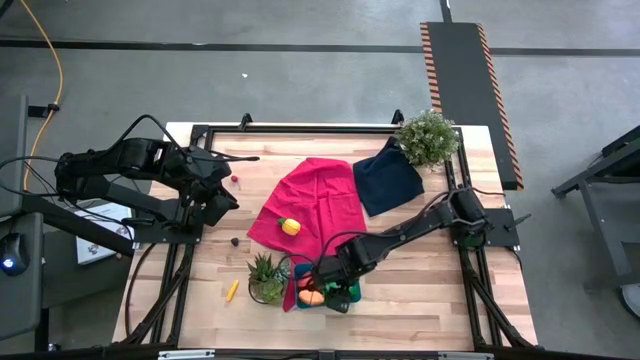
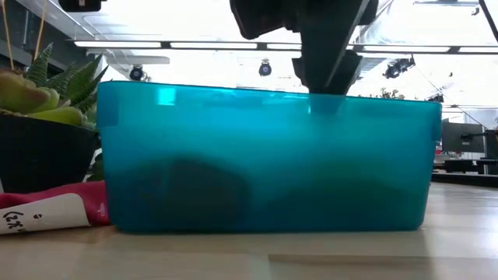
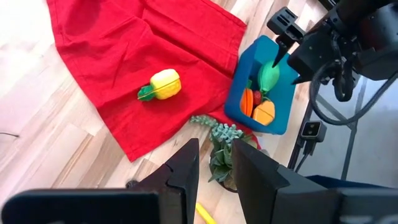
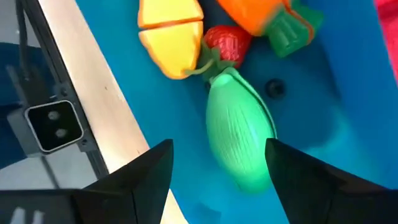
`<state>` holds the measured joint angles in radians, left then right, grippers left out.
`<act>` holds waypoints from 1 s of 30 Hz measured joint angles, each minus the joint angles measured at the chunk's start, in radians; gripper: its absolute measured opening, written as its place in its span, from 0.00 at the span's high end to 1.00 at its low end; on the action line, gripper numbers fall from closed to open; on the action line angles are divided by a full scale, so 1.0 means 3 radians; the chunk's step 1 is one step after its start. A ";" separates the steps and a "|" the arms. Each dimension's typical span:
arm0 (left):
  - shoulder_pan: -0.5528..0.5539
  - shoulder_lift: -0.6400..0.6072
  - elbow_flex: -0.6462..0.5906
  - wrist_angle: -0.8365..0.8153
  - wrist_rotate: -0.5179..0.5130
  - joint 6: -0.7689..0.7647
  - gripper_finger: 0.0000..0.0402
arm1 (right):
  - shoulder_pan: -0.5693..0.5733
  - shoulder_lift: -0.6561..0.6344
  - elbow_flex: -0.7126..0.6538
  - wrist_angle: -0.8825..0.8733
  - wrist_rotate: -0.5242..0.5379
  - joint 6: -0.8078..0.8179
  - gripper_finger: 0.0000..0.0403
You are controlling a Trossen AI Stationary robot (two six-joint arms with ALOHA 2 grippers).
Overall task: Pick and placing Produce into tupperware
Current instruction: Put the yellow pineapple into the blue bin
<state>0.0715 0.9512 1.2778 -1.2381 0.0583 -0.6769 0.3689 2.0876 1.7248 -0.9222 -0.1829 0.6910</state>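
1. Right now the right gripper (image 1: 338, 297) is low over the teal tupperware (image 1: 352, 291) at the front edge of the table, fingers spread wide on either side of a green oval (image 4: 238, 132), holding nothing.
2. Green oval lies on the tub floor between the right fingers (image 4: 144, 169); whether the pads touch it, cannot tell.
3. Also in the tupperware: red-orange carrot (image 4: 261, 14) with green top, yellow-orange piece (image 4: 171, 36), small red strawberry (image 4: 225, 43), all bunched just beside the oval's tip.
4. Left wrist view shows the same tub (image 3: 245, 78) with carrot (image 3: 247, 102), orange piece (image 3: 264, 113) and oval (image 3: 268, 76) inside, right arm above it.
5. Yellow lemon-like piece (image 1: 290, 227) with a green stub sits on the red cloth (image 1: 310, 195), well apart from the tub.
6. Thin yellow stick (image 1: 232, 290) lies on bare wood near the small potted plant (image 1: 267, 275).
7. Left gripper (image 1: 222, 203) waits at the table's left side, jaws narrow with a slim gap, nothing in them.
8. Navy cloth (image 1: 388, 180) and a bushy plant (image 1: 428, 138) sit at the back right.
9. Low view: tub wall (image 2: 264, 159) fills the picture, right arm coming down behind its rim.
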 joint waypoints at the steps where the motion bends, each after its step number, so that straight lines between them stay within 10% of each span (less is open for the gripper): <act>1: 0.0000 0.0000 0.0000 -0.0001 0.0003 0.0000 0.79 | -0.0021 0.0000 0.0000 0.0000 -0.0055 0.0000 0.39; 30: 0.0001 0.0000 0.0000 0.0001 -0.0172 0.0351 0.79 | -0.0714 -0.0001 0.0544 0.1232 -0.0443 -0.0974 0.39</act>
<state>0.0719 0.9512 1.2778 -1.2378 0.0067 -0.5715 0.1545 2.0872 1.8880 -0.5527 -0.3159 0.3988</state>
